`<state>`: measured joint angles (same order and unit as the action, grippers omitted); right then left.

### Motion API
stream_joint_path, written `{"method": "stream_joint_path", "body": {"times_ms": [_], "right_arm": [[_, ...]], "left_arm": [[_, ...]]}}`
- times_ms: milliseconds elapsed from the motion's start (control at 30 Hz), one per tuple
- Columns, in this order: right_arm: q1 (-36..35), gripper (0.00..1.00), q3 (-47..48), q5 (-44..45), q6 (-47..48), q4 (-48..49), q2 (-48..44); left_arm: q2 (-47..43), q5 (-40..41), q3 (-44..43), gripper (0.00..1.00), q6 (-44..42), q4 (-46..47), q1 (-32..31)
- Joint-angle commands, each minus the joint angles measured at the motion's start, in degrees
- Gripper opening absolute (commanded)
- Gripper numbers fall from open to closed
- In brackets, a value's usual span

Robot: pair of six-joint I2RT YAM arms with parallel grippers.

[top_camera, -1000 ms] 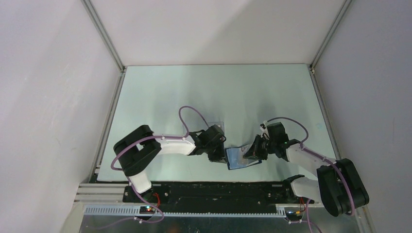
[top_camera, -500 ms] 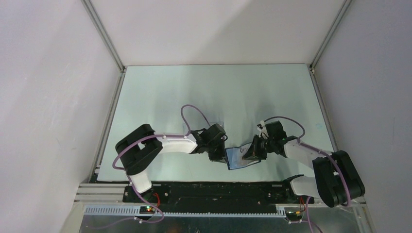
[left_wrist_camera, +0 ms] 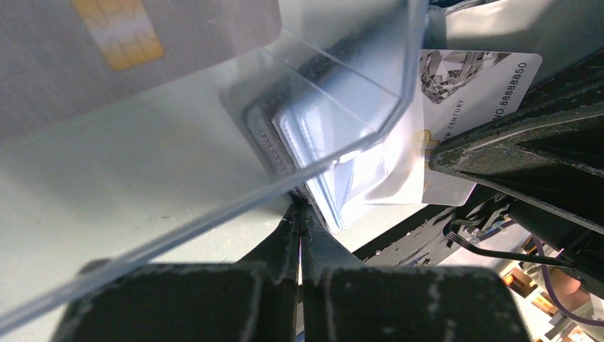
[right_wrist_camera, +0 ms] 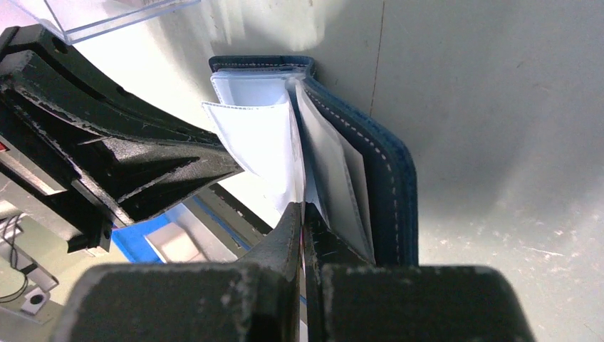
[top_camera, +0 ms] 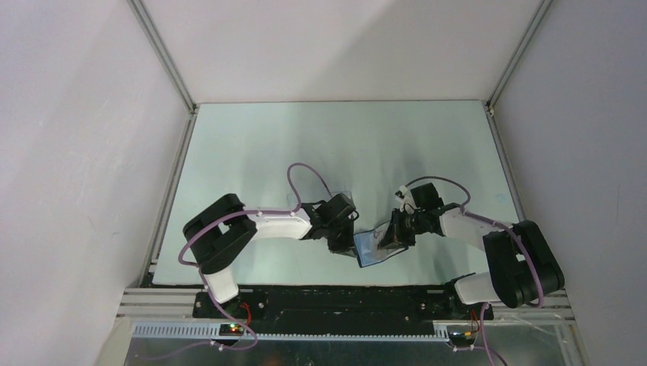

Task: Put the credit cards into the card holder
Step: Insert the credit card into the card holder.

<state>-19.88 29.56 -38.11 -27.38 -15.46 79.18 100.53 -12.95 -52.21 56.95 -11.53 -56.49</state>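
Note:
The navy card holder (top_camera: pixel 371 248) lies open near the table's front edge, between both grippers. My left gripper (top_camera: pixel 347 239) is shut on its left edge; in the left wrist view the jaws (left_wrist_camera: pixel 300 208) pinch the holder's corner (left_wrist_camera: pixel 267 135). My right gripper (top_camera: pixel 387 236) is shut on a white credit card (left_wrist_camera: pixel 466 82) with printed digits. That card stands edge-on among the holder's pale inner sleeves (right_wrist_camera: pixel 260 142). In the right wrist view the right gripper (right_wrist_camera: pixel 303 208) is beside the holder's stitched blue cover (right_wrist_camera: pixel 392 164). The left gripper's fingers (right_wrist_camera: pixel 142 164) show at the left.
A clear acrylic stand (top_camera: pixel 343 197) sits just behind the left gripper and fills the upper left wrist view (left_wrist_camera: pixel 214 164). A grey card with a gold chip (left_wrist_camera: pixel 128 35) shows behind it. The table's front edge and the dark base rail (top_camera: pixel 328 297) are close by.
My right gripper has moved a little to the left, toward the holder, with its forearm swinging up. The left gripper and the holder have barely moved.

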Motion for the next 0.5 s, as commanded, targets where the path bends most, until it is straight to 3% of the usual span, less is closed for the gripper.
{"method": "stream_joint_path", "body": {"times_ms": [0, 467], "right_arm": [[-1.82, 0.01, 1.80, 5.08, 2.89, -9.97, 0.33], [-1.80, 0.00, 11.42, 9.55, 5.67, -19.40, 2.22]], "left_arm": [[2.66, 3.82, -0.77, 0.00, -2.46, 0.77, 0.29], [4.43, 4.08, -3.89, 0.00, -5.89, -1.34, 1.56]]}}
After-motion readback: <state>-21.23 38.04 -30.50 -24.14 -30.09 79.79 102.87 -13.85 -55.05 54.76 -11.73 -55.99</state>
